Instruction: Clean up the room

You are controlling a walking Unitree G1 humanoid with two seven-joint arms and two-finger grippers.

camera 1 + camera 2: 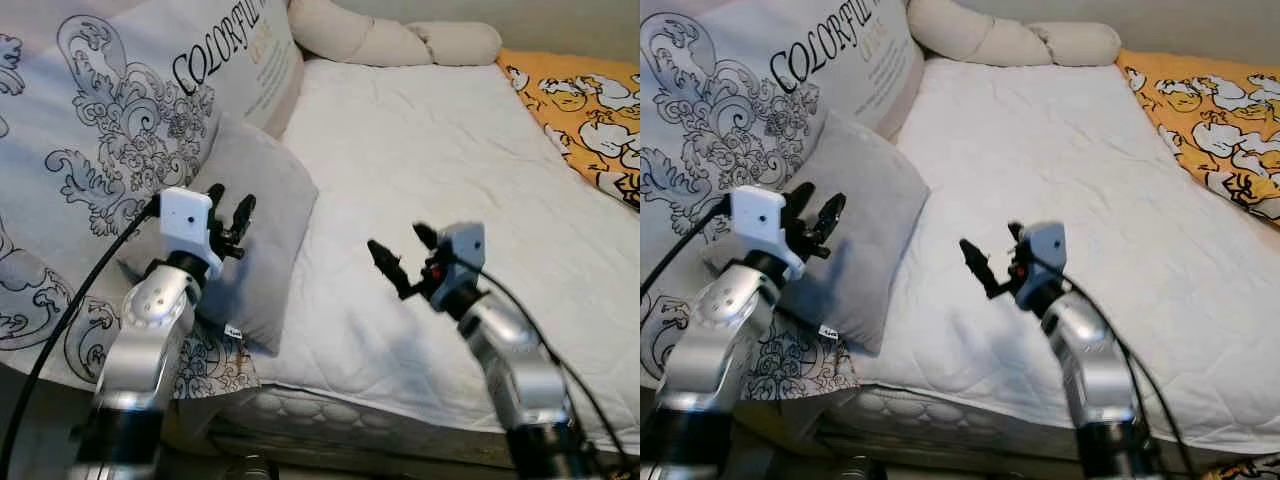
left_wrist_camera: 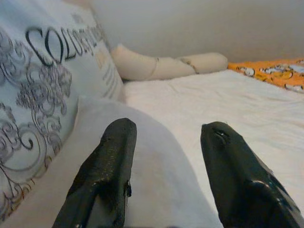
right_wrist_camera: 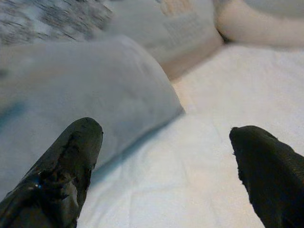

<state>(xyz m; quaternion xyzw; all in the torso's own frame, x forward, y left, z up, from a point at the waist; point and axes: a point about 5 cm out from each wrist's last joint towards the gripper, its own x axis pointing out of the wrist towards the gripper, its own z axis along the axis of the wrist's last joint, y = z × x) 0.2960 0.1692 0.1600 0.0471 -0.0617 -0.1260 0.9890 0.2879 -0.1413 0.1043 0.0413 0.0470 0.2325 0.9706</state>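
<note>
- Left gripper (image 1: 230, 222): jaws spread, poised over the plain grey square fabric cushion (image 1: 262, 225).
- Cushion: judged light, soft and yielding; pinch a corner or edge. It leans on the large scroll-printed pillow (image 1: 110, 130) at the white mattress (image 1: 450, 190) edge.
- Right gripper (image 1: 398, 252): jaws spread, above the mattress.

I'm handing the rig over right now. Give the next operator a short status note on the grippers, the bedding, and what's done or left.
Left gripper: open, empty, raised in front of the grey pillow.
Right gripper: open, empty, above the white mattress.
Grey pillow leans on the large printed pillow at the bed's left side; beige bolster at the head; orange patterned blanket at the right edge.
Nothing gripped yet. Probably next: take the grey pillow.
</note>
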